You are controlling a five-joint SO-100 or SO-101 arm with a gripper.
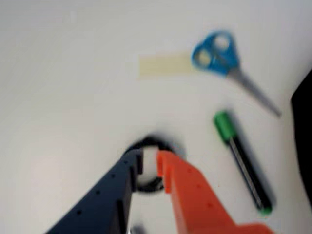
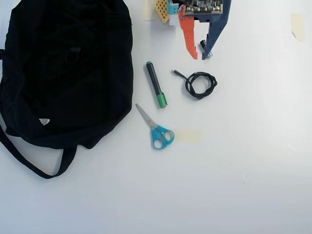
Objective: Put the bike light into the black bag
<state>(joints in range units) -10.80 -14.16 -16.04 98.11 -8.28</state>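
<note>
my pincer [image 2: 201, 54] hangs at the top of the overhead view, jaws apart, tips down to straddle something. in the wrist view a dark loop, probably the bike light [image 1: 148, 165], lies between my fingertips. the black bag [image 2: 63, 73] waits far left on the surface.

black bag [image 2: 68, 73] | blue scissors [image 2: 158, 134] | green-capped marker [image 2: 156, 84] (black barrel) | orange/navy end effector [image 2: 201, 56]

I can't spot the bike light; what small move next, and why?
Probably lift the open gripper slightly for a clearer look: the ring at its tips looks like the coiled cable, and the dark bit between its jaws is unidentifiable.
</note>
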